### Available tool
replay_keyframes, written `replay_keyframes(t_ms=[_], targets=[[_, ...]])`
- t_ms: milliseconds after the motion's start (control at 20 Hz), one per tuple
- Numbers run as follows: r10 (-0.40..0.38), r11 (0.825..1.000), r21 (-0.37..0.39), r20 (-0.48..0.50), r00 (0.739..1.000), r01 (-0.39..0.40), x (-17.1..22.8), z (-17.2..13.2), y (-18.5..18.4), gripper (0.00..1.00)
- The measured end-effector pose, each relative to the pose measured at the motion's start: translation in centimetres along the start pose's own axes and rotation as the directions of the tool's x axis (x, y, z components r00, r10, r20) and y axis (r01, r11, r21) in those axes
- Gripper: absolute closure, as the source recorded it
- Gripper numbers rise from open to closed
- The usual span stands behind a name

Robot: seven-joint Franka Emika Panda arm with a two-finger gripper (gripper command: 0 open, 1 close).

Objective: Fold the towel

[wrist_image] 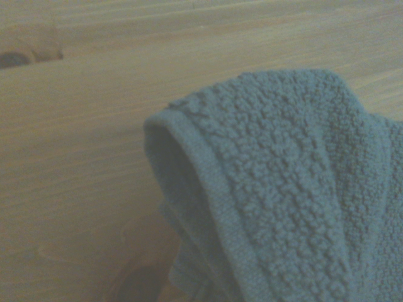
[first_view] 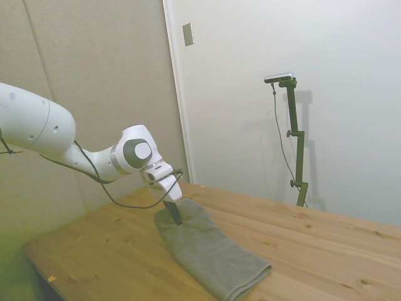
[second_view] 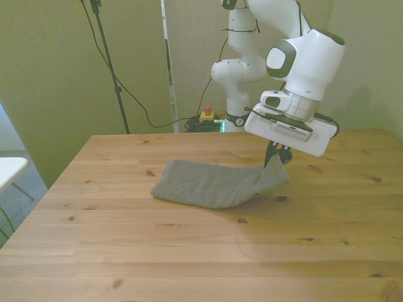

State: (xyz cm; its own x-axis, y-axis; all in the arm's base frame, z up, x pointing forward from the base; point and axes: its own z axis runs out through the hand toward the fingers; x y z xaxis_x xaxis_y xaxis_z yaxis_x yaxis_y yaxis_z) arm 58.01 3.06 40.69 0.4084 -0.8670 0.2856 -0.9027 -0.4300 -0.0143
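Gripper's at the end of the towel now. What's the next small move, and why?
Probably lift a little and carry that end across toward the towel's far end at the front view's left. The gripper appears shut on the end at the front view's right, which is already raised off the table, while the rest lies flat. The wrist view shows the hem bunched up.

Gripper (second_view: 275,155) low — fingers pinched closed

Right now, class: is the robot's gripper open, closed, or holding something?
Gripper: closed on one end of the towel, which is lifted slightly off the table.
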Motion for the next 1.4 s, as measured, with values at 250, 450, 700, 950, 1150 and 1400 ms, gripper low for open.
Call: replay_keyframes(t_ms=[250, 450, 700, 950, 1150, 1400], targets=[[0.0, 0.998, 0.066, 0.086, 0.996, -0.006, 1.4, -0.5, 0.6, 1.0], [0.001, 0.996, 0.087, 0.112, 0.994, -0.011, 2.0, -1.1, 1.4, 1.0], [0.008, 0.991, 0.133, 0.168, 0.986, -0.031, 2.9, -2.3, 2.7, 1.0], [0.029, 0.983, 0.17, 0.217, 0.976, -0.067, 5.7, -2.3, 5.1, 1.0], [0.049, 0.976, 0.192, 0.247, 0.968, -0.099, 7.9, -2.1, 7.2, 1.0], [0.073, 0.973, 0.196, 0.244, 0.967, -0.122, 9.7, -2.3, 9.2, 1.0]])
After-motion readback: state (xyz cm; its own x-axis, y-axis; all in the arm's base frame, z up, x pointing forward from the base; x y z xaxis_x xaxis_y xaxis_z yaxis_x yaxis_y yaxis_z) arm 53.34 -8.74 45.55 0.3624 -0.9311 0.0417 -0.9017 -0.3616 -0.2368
